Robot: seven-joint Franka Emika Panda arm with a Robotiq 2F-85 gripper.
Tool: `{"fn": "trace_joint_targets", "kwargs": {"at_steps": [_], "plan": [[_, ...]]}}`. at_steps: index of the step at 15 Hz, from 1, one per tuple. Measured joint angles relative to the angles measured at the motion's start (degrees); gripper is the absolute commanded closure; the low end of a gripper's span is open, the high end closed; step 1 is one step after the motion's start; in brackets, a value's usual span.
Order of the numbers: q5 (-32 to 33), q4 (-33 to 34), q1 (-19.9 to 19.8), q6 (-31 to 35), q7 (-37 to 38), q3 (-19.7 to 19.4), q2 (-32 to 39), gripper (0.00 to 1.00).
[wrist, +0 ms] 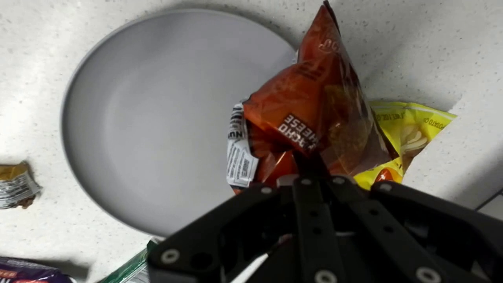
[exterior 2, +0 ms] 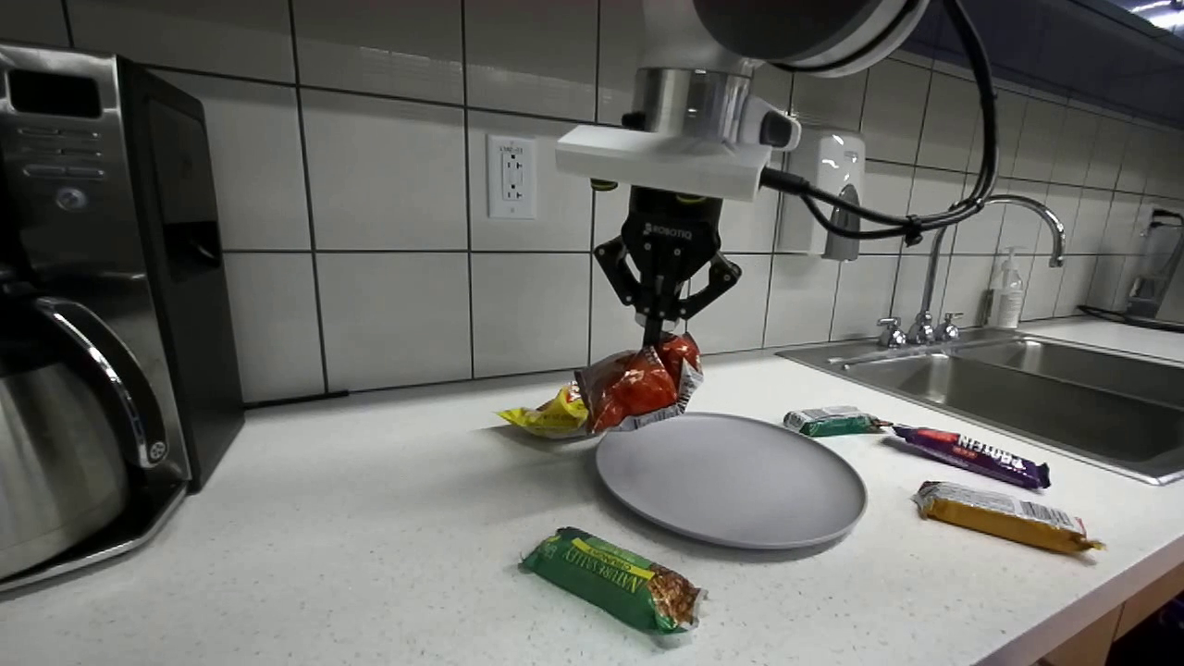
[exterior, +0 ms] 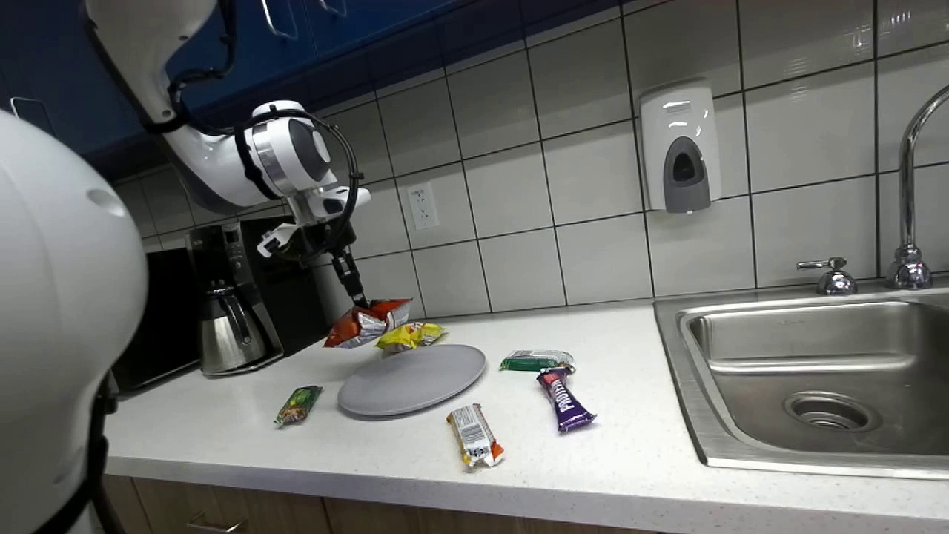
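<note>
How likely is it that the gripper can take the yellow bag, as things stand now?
Probably not: the gripper is shut on the red bag, which in the wrist view covers part of the yellow bag. It would likely need its fingers free first.

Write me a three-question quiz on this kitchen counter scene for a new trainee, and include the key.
1. True or false: the black two-fingered gripper holds a glossy orange-red plastic snack bag.
2. In the wrist view, what partly hides the crumpled yellow plastic snack bag?
A) the steel sink
B) the orange-red bag
C) the black-and-steel coffee machine
3. What does the flat, round grey plate lie on?

Key:
1. True.
2. B.
3. The white speckled countertop.
</note>
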State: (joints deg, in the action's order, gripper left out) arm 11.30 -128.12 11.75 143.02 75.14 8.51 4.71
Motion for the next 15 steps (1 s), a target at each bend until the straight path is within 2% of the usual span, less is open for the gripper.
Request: {"fn": "trace_joint_targets", "kwargs": {"at_steps": [8, 15], "plan": [[-0.05, 6.20, 3.52, -0.08, -3.04, 0.54, 5.61, 1.00], [-1.16, 10.76, 4.59, -0.09, -6.55, 0.56, 11.19, 1.00]]}}
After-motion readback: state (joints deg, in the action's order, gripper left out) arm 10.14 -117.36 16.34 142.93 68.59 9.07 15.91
